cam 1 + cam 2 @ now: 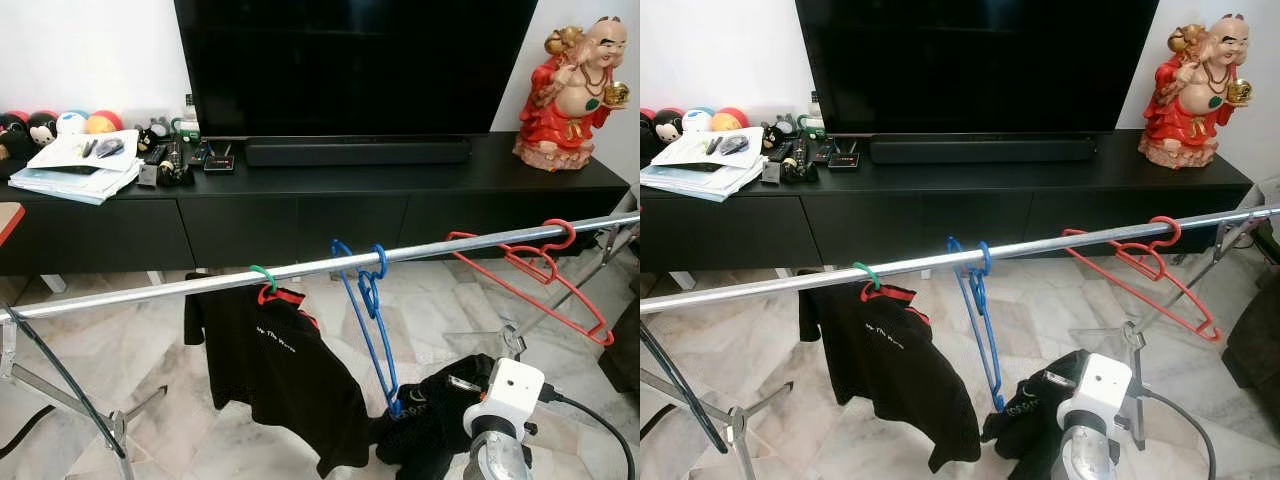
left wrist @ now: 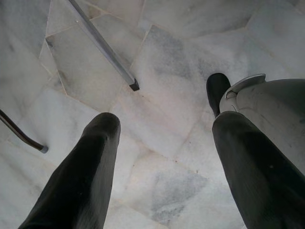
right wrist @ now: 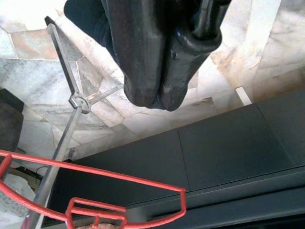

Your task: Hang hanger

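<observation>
A silver rail [image 1: 450,252] crosses in front of me, higher on the right. On it hang a green-hooked hanger [image 1: 263,275] carrying a black shirt [image 1: 280,370], a blue hanger [image 1: 370,300] and a red hanger [image 1: 540,265]. Low on the right, my right arm's white wrist [image 1: 515,390] rises beside a bunched black garment [image 1: 440,400] held off the floor, against the blue hanger's lower end. My right gripper [image 3: 157,100] is shut with the fingers pressed together, black cloth [image 3: 86,19] behind them and a red hanger [image 3: 95,174] beyond. My left gripper [image 2: 169,119] hangs open over the marble floor.
A black TV cabinet [image 1: 300,225] with a large TV [image 1: 350,60], a red figurine [image 1: 565,95] and papers [image 1: 80,165] stands behind the rail. The rack's metal legs [image 1: 90,410] and a black cable [image 1: 60,370] are at the lower left. A rack foot [image 2: 102,45] lies near my left gripper.
</observation>
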